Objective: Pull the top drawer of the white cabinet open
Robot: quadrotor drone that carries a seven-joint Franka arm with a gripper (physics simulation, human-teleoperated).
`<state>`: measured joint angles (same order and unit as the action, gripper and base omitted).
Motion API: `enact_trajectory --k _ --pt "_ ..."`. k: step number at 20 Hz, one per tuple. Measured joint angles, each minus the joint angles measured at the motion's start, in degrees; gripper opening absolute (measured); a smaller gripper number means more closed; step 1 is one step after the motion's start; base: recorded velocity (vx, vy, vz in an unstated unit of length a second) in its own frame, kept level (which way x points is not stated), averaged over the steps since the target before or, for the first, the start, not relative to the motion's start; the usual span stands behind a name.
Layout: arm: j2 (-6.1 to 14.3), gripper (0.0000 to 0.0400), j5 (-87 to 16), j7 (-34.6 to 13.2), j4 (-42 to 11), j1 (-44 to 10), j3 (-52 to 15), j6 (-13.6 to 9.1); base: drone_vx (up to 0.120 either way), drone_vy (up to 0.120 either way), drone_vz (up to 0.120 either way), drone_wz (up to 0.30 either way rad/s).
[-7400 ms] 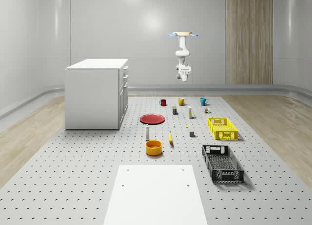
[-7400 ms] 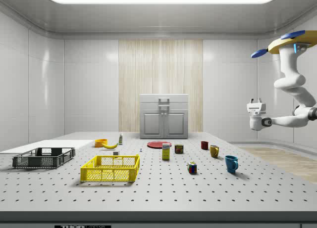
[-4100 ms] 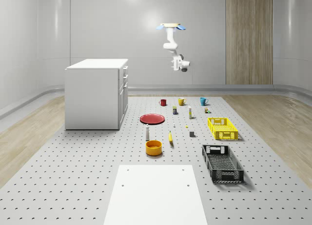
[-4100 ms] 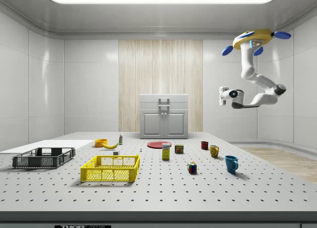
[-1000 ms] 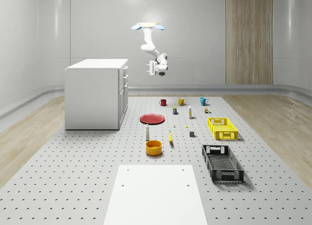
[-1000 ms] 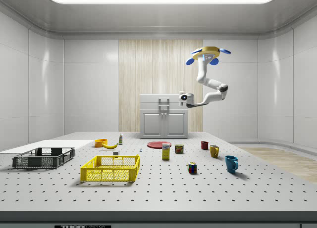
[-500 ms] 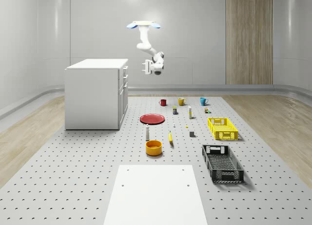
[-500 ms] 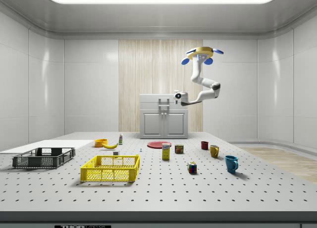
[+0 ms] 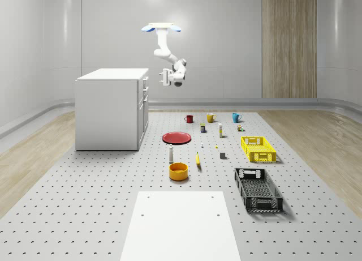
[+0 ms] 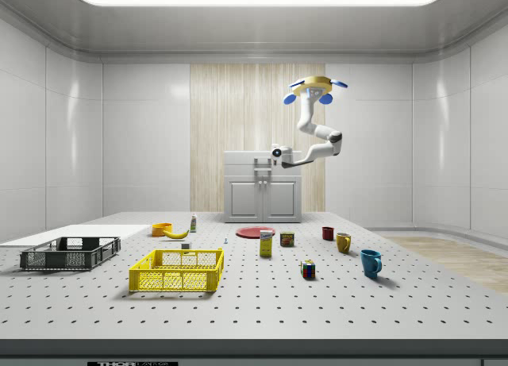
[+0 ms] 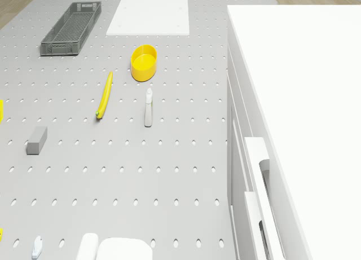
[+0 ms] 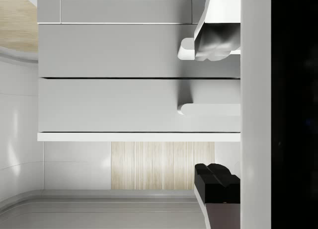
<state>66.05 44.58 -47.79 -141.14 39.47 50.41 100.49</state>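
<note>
The white cabinet (image 9: 112, 109) stands near the far left corner of the perforated table (image 9: 85, 204), with its drawer fronts facing the table's middle. The top drawer (image 12: 139, 105) is shut: in the wrist view its front lies flush with the drawer next to it, and only a thin dark seam separates the two. Its handle (image 12: 208, 109) is a white bar that stands out from the front. In the drone view the handles (image 11: 265, 198) also stick out from the cabinet's front face.

Compared with half a second ago, the drone (image 9: 162, 28) is a little more toward the whole-scene view's left, closer to the cabinet. It hovers high over the table, just beside the cabinet's front and above the level of its top. The arm bends down from it toward the drawers.

The gripper (image 9: 165, 77) is at the height of the top drawer, near the front but apart from it. In the wrist view its two fingers (image 12: 216, 182) stand wide apart, with the top drawer's handle seen between them. They hold nothing and touch nothing.
</note>
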Motion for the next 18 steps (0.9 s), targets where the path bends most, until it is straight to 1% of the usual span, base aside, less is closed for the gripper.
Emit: enact_trajectory --k 5,6,14,18 --pt "0.43 0.0305 -0.36 -0.30 -0.05 0.36 0.10 0.35 0.120 -0.120 0.000 0.000" --pt "0.51 0.0305 -0.43 -0.36 -0.07 0.43 0.12 0.41 0.080 0.000 0.000 0.000" --pt "1.10 0.0305 -0.87 -0.76 -0.21 0.94 0.18 0.98 0.000 0.000 0.000 0.000" --pt "1.26 0.0305 -0.13 -0.65 -1.24 1.27 -0.85 2.47 0.000 0.000 0.000 0.000"
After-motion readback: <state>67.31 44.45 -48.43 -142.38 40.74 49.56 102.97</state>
